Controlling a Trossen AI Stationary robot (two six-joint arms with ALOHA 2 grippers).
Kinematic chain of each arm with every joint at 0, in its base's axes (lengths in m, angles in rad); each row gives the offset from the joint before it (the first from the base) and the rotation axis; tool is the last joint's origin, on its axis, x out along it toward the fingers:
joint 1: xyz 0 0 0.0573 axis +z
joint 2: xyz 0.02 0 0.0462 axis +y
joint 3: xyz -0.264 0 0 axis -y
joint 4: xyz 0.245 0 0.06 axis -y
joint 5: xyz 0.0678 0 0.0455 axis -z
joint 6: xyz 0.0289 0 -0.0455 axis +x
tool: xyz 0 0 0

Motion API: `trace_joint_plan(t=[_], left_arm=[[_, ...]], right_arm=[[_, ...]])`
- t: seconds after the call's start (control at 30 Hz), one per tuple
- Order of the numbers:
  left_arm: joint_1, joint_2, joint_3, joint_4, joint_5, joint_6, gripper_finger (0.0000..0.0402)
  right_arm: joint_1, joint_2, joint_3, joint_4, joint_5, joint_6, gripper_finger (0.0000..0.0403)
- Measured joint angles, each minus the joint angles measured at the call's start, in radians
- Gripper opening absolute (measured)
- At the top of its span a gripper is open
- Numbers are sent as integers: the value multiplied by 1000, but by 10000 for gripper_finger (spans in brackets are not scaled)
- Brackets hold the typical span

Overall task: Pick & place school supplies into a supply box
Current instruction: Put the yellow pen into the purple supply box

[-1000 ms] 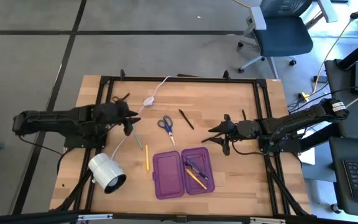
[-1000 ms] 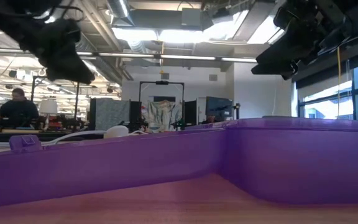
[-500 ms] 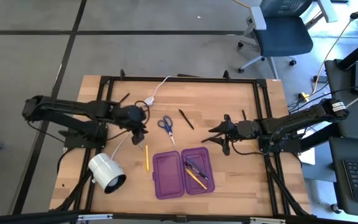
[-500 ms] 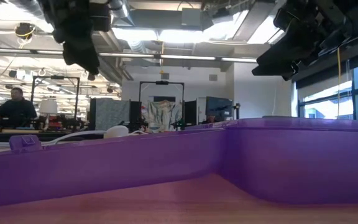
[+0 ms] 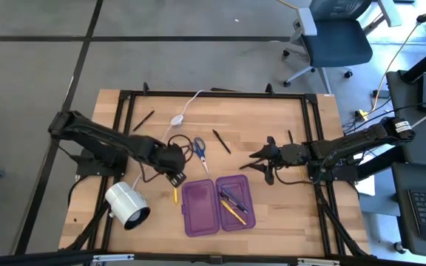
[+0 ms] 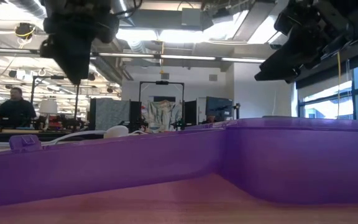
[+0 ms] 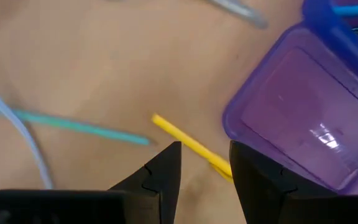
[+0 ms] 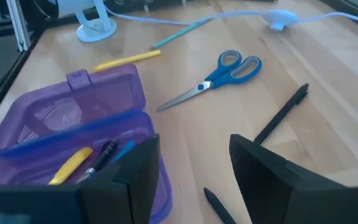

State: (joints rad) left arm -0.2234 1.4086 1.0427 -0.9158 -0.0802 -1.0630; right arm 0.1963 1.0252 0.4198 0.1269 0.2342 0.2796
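1. High view: the left gripper (image 5: 174, 177) hangs over the yellow pencil (image 5: 174, 195), just beside the open purple pencil case (image 5: 217, 205), likely lining up to pick it. The case lies open so supplies can drop in; its right half already holds pens (image 5: 233, 205). The blue-handled scissors (image 5: 198, 150), a dark pen (image 5: 221, 141) and another dark pen (image 5: 143, 120) lie loose on the counter (image 5: 272, 118). The right gripper (image 5: 261, 162) waits near the case's right half. A white lamp (image 5: 127, 205) sits at the left, with its white cable (image 5: 187, 108). The arm hides part of the pencil.

2. Low view: the purple case wall (image 6: 229, 155) fills the front, so little lying on the counter shows. Both grippers hang above, cut off by the frame.

3. Left wrist view: the fingers (image 7: 163, 177) are spread, straddling the yellow pencil (image 7: 188, 146) without touching it; a teal pencil (image 7: 73, 124) lies near, the case's empty half (image 7: 297, 118) beside.

4. Right wrist view: the fingers (image 8: 135, 171) are spread, holding nothing; the scissors (image 8: 219, 74) and a dark pen (image 8: 281, 112) lie ahead.
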Motion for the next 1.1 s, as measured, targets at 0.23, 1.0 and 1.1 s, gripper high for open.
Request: trace_joint_plan(t=[0.23,1.0,1.1], left_arm=[[-34,91,5,-1,39,-240,129],[-51,166,5,158,3,-201,83],[-52,166,5,158,3,-190,87]], right_arm=[[0,1,-38,-5,-1,26,197],[0,1,-50,-22,-1,31,197],[0,0,-50,-24,-1,31,197]])
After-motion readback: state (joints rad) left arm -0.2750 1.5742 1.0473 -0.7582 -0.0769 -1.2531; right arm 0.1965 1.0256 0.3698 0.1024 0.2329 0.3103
